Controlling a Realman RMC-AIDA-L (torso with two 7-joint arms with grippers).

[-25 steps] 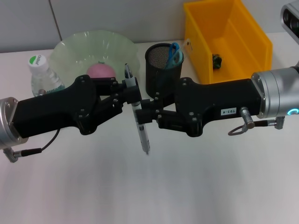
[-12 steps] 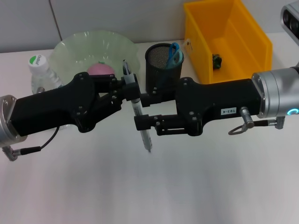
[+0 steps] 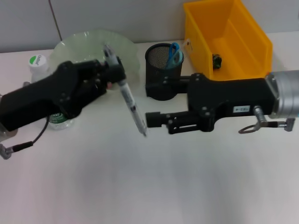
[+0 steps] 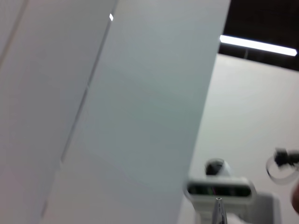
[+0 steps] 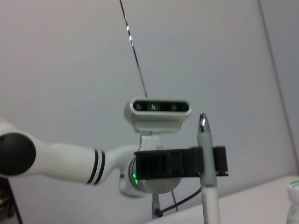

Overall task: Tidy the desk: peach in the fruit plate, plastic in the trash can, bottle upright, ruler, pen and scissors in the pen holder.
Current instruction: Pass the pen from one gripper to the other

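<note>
The left gripper (image 3: pixel 113 70) gripped the pen (image 3: pixel 130 105) by its upper end, tip slanting down toward the right gripper (image 3: pixel 152 103), whose jaws stood wide apart just beside the barrel. Beyond them stood the mesh pen holder (image 3: pixel 163 71); a handover seemingly underway, the right jaws opening to let the pen go.

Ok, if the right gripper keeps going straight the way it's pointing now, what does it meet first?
Most likely the pen, held tilted in the left gripper. The right gripper points at it with open fingers; the relative height is unclear from the head view.
</note>
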